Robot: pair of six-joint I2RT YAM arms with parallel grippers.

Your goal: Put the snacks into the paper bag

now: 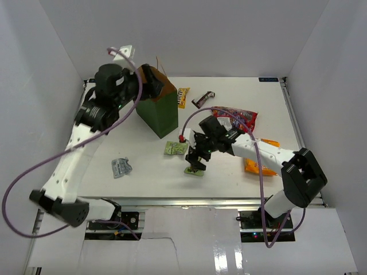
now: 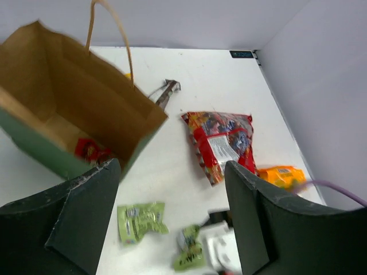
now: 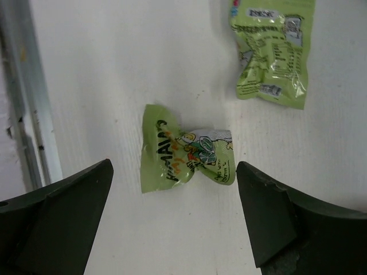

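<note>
While the left end effector (image 2: 171,195) hangs open above the bag (image 2: 63,97), the right end effector (image 3: 174,167) hovers open over a green packet (image 3: 186,154); next, probably, lower and pinch it.

White table (image 1: 149,175); white walls (image 1: 229,34) enclosing it.

Orange bag (image 1: 251,167) partly under right arm (image 1: 258,150); paper bag (image 2: 69,86) cropped left.
</note>
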